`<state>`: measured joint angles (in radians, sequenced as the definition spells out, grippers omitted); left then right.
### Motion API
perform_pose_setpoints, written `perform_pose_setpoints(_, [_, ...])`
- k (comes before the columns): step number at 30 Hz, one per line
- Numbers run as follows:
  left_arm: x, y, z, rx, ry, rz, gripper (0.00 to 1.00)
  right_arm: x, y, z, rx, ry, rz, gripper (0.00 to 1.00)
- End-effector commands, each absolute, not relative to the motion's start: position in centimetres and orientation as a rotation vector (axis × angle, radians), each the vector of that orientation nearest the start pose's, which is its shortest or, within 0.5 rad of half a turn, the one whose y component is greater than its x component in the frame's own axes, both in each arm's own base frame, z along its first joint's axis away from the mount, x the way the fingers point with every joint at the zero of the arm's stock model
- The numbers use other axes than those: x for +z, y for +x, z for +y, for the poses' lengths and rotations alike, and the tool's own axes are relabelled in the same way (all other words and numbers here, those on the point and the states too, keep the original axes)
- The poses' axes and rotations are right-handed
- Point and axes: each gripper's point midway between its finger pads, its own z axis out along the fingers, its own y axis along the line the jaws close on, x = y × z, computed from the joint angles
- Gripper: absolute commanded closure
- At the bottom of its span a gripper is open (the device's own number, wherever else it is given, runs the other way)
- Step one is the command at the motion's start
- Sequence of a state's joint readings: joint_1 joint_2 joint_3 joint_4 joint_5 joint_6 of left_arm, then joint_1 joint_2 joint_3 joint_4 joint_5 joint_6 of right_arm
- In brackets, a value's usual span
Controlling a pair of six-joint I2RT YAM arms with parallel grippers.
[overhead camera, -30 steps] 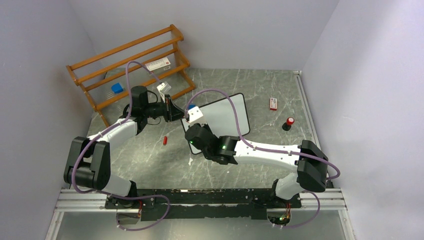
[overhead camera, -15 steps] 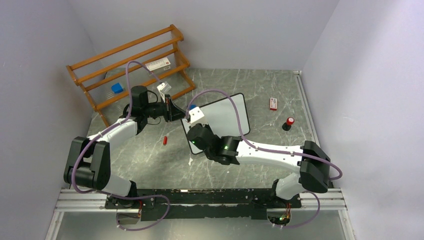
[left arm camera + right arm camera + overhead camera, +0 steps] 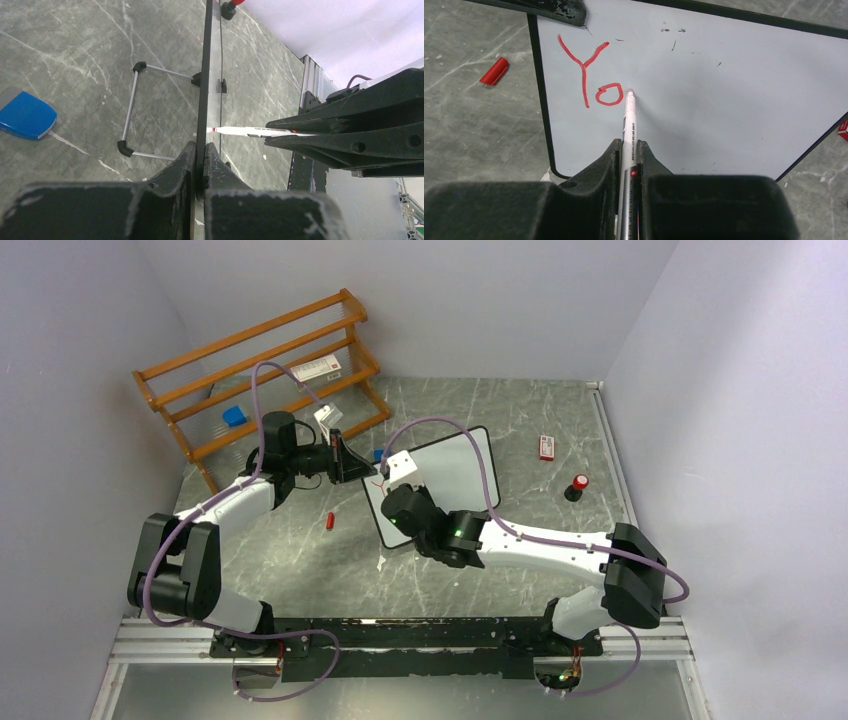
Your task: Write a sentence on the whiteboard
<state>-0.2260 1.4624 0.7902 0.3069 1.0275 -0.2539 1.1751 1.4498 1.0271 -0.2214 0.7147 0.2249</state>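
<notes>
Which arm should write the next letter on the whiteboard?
Right. The right pincer is shut on the marker, tip on the whiteboard just after the red "Yo" of the sentence. The left pincer is clamped on the board's edge, apparently steadying it.

Smooth whiteboard point(image 3: 724, 100); veined stone-look table point(image 3: 300, 560); wooden rack point(image 3: 250, 333).
</notes>
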Motion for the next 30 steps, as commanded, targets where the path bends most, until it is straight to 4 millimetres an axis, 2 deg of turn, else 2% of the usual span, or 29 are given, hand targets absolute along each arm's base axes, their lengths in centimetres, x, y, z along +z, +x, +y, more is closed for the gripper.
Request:
perform_pose_setpoints(1, [15.2, 30.4, -23.2, -1.281, 0.696, 1.911, 0.95, 18.0, 25.3, 30.7, 0.079, -0.532, 1.928, 1.0])
perform_pose_setpoints(15, [15.2, 30.5, -23.2, -1.285, 0.696, 1.912, 0.95, 18.0, 26.0, 31.0, 0.079, -0.523, 1.926, 1.0])
perform_pose_setpoints(30, [15.2, 30.6, -23.2, -1.284, 0.697, 1.912, 0.95, 16.1, 24.9, 30.1, 0.076, -0.571, 1.982, 1.0])
